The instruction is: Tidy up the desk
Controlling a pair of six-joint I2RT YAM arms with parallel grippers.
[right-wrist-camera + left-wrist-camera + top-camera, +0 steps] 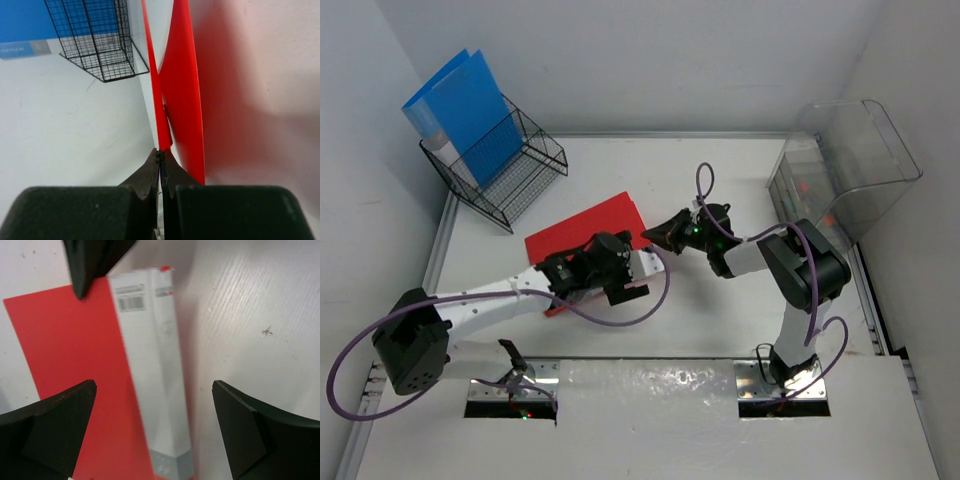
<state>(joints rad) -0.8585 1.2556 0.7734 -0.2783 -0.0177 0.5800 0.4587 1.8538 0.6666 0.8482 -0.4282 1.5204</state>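
Top external: white table [720, 180] spans the view, near edge to far wall, under everything. Just left of its centre, red folder [582, 230]. On the folder's right corner, right tool [662, 236] pinched tight, fingers meeting on the thin red edge. Over the white barcoded spine of the folder, left tool [155, 400] spread wide, clear of it both sides. Far-left corner: wire rack [510, 165] holding blue folder [460, 105]. Far-right corner: clear bin [840, 160].

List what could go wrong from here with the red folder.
1. The right gripper pinches only the thin edge of the red folder, so it may slip out.
2. The folder's white spine lies between the fingers of the open left gripper; lifting the folder now could tilt it.
3. Both grippers are close and could collide.
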